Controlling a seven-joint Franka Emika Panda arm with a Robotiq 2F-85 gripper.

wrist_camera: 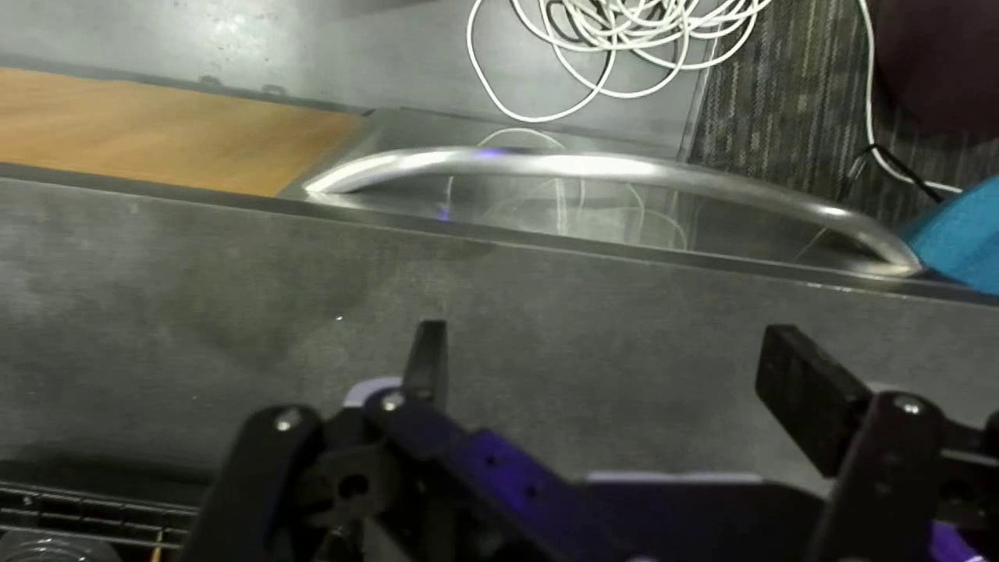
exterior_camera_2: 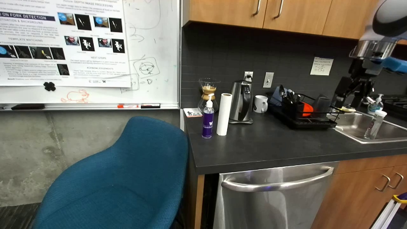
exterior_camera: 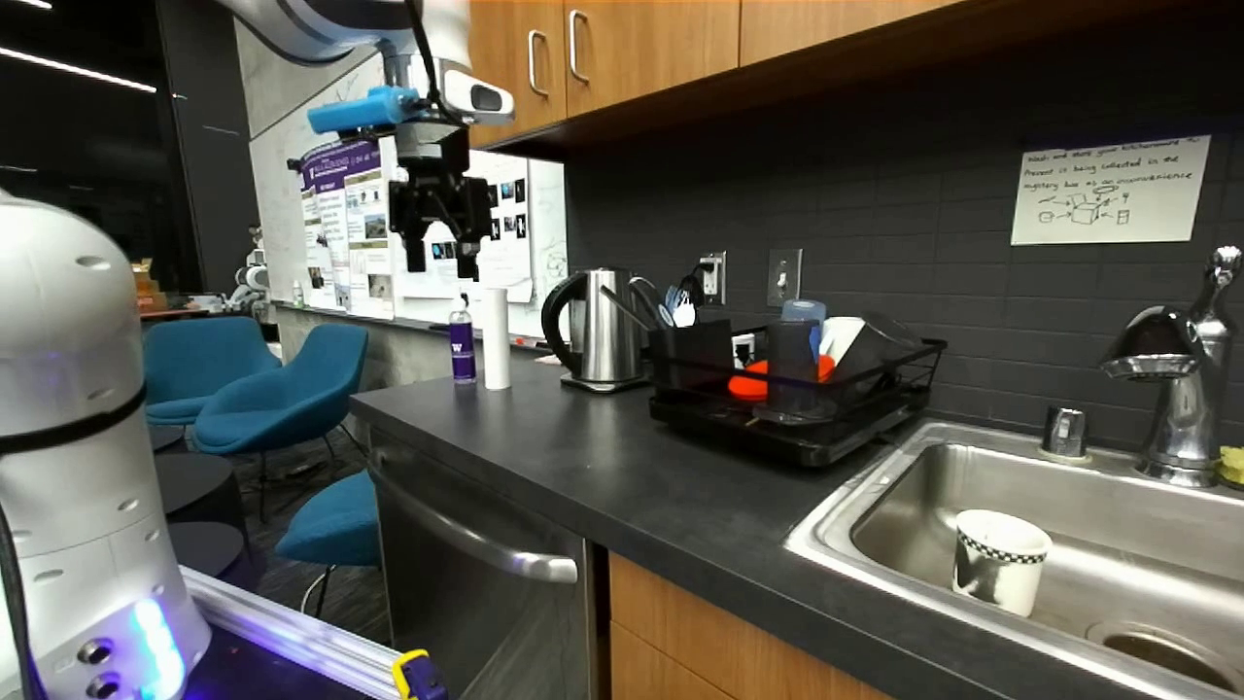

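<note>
Holding nothing, its jaws parted wide, a black two-fingered gripper (wrist_camera: pixel 602 347) hangs above a dark-grey countertop (wrist_camera: pixel 203 312). A black wire dish rack (exterior_camera_2: pixel 307 123) sits nearby, sharing the surface with a shiny steel kettle (exterior_camera_2: pixel 239 101), an upright white roll (exterior_camera_2: pixel 224 115) and a purple-labelled pump bottle (exterior_camera_2: pixel 207 123).

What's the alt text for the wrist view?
Open, empty gripper above a dark counter, looking down. Beyond the counter's edge, toward the top, are a curved metal handle and tangled white cable; a wire rack shows at bottom left.
</note>
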